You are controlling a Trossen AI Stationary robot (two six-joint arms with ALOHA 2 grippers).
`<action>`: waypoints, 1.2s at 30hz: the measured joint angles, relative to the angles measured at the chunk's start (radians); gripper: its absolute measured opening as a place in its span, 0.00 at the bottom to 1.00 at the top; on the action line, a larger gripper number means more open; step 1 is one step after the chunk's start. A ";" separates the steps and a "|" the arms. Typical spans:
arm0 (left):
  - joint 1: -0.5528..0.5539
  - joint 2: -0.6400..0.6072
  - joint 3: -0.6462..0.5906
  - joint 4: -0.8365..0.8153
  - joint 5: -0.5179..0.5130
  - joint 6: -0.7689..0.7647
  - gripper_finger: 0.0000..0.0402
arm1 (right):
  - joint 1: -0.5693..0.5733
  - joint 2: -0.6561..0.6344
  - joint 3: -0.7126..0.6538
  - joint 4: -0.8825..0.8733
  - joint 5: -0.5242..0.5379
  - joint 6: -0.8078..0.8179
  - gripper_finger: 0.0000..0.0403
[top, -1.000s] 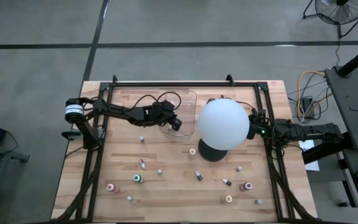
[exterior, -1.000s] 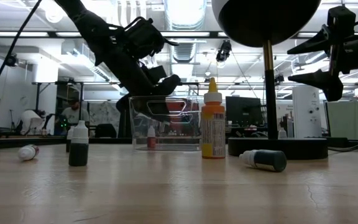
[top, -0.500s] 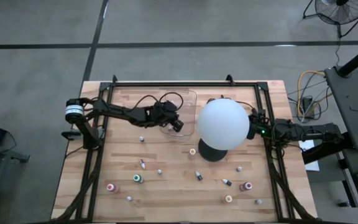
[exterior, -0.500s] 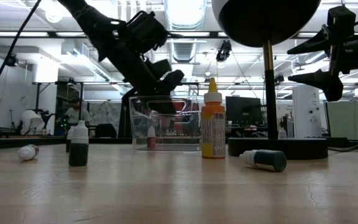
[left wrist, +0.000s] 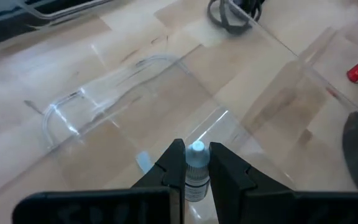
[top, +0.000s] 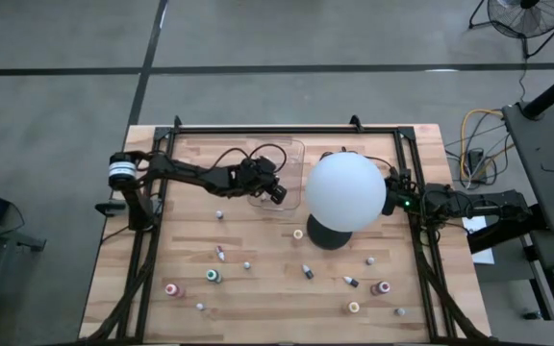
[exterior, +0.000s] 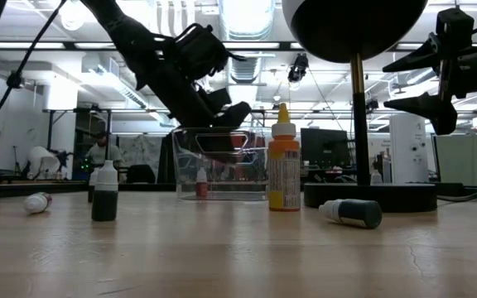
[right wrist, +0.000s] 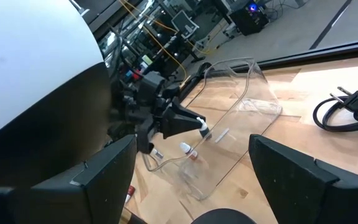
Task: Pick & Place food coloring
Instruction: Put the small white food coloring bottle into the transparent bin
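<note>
My left gripper hangs over the clear plastic tray, shut on a tiny food coloring bottle with a pale blue cap. It also shows in the high view and low view. A red bottle stands upright in the tray. Several more bottles are scattered on the near half of the table, among them a yellow one and a dark one, both upright. My right gripper waits open at the table's right edge, behind the white globe. My left gripper pinches the small bottle between its two fingers, on the sides of its body just below the cap. The fingers slant down from the table's left and lie along the bottle, whose cap pokes out past the fingertips. The bottle is held inside the tray, off its floor.
The big white globe on its black base stands right of the tray, close to my left gripper. A black frame runs around the tabletop. A cable lies beyond the tray. Bare wood shows between the scattered bottles at the near side.
My left gripper has edged a little toward the table's right over the tray, still shut on the bottle.
</note>
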 joint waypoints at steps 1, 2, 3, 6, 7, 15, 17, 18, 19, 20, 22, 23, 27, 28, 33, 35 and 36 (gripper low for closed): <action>0.000 0.002 0.000 -0.005 -0.001 -0.003 0.06 | 0.000 0.000 0.000 0.000 0.000 0.000 0.75; 0.000 0.003 -0.002 -0.003 -0.002 -0.006 0.06 | 0.000 0.000 0.000 0.000 0.000 0.000 0.75; 0.000 0.005 -0.004 -0.001 -0.002 -0.008 0.06 | 0.000 0.000 0.000 0.000 0.000 0.000 0.75; 0.000 0.018 -0.007 -0.003 -0.003 -0.007 0.06 | 0.000 0.000 0.000 0.000 0.000 0.000 0.75; -0.001 0.022 -0.008 -0.005 -0.003 -0.007 0.06 | 0.000 0.000 0.000 0.000 0.000 0.000 0.75; -0.006 0.026 -0.006 -0.001 0.000 -0.008 0.07 | 0.000 0.000 0.000 0.000 0.000 0.000 0.75; -0.006 0.026 -0.006 -0.001 0.001 -0.008 0.09 | 0.000 0.000 0.000 0.000 0.000 0.000 0.75; -0.006 0.026 -0.006 -0.001 0.001 -0.008 0.10 | 0.000 0.000 0.000 0.000 0.000 0.000 0.75; -0.006 0.026 -0.006 -0.001 0.001 -0.008 0.11 | 0.000 0.000 0.000 0.000 0.000 0.000 0.75; -0.006 0.026 -0.006 -0.001 0.001 -0.008 0.11 | 0.000 0.000 0.000 0.000 0.000 0.000 0.75; -0.006 0.026 -0.006 -0.001 0.001 -0.009 0.13 | 0.000 0.000 0.000 0.000 0.000 0.000 0.75; -0.006 0.026 -0.006 -0.001 0.001 -0.008 0.13 | 0.000 0.000 0.000 0.000 0.000 0.000 0.75; -0.006 0.026 -0.006 -0.002 0.001 -0.009 0.13 | 0.000 0.000 0.000 0.000 0.000 0.000 0.75; -0.006 0.026 -0.006 -0.002 0.001 -0.009 0.13 | 0.000 0.000 0.000 0.000 0.000 0.000 0.75; -0.006 0.026 -0.006 -0.002 0.010 -0.009 0.13 | 0.000 0.000 0.000 0.000 0.000 0.000 0.75; -0.006 0.026 -0.006 -0.002 0.010 -0.006 0.13 | 0.000 0.000 0.000 0.000 0.000 0.000 0.75; -0.006 0.026 -0.007 -0.003 0.010 -0.003 0.13 | 0.000 0.000 0.000 0.000 0.000 0.000 0.75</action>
